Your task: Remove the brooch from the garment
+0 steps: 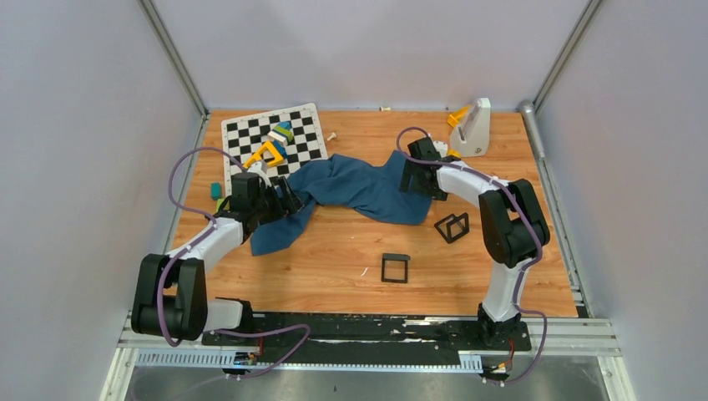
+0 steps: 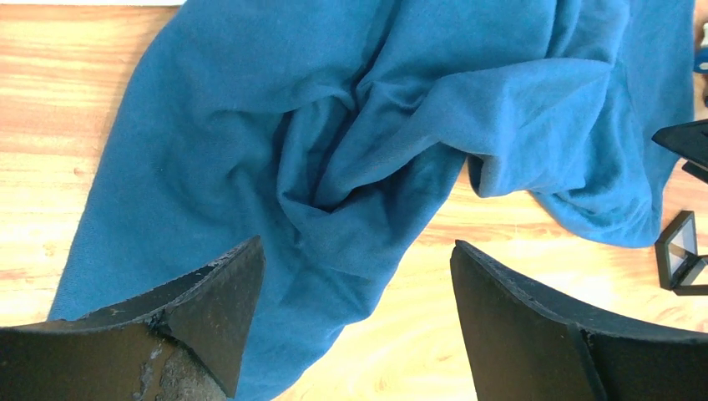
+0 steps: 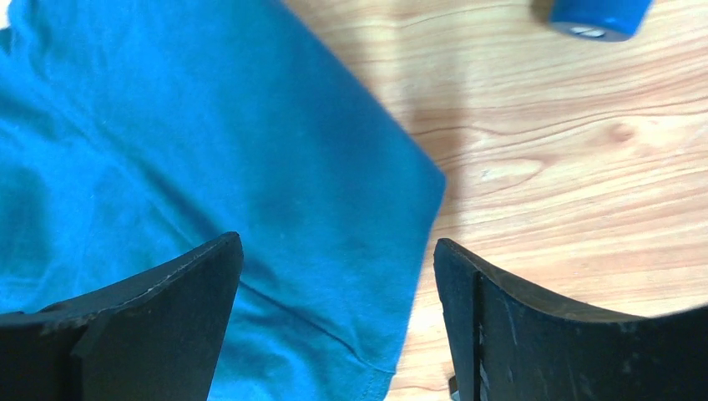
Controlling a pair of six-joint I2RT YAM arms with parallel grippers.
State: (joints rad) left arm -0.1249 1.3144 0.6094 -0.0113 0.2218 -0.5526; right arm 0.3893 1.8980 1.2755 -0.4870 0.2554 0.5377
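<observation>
The teal-blue garment [image 1: 351, 194] lies crumpled across the middle of the wooden table, running from lower left to upper right. It fills the left wrist view [image 2: 351, 125] and the left of the right wrist view [image 3: 167, 167]. The brooch does not show in any view. My left gripper [image 1: 288, 199] is open over the garment's left end, its jaws wide apart with a fold of cloth between them [image 2: 355, 259]. My right gripper [image 1: 412, 180] is open over the garment's right end, its jaws astride the hemmed edge [image 3: 338, 259]. Neither holds anything.
A chequered board [image 1: 275, 138] with coloured toys [image 1: 275, 142] lies at the back left. Two black square boxes [image 1: 395, 267] [image 1: 452, 226] sit in front of the garment. A white stand [image 1: 472, 127] is at the back right. A blue object [image 3: 597, 15] lies beyond the right gripper.
</observation>
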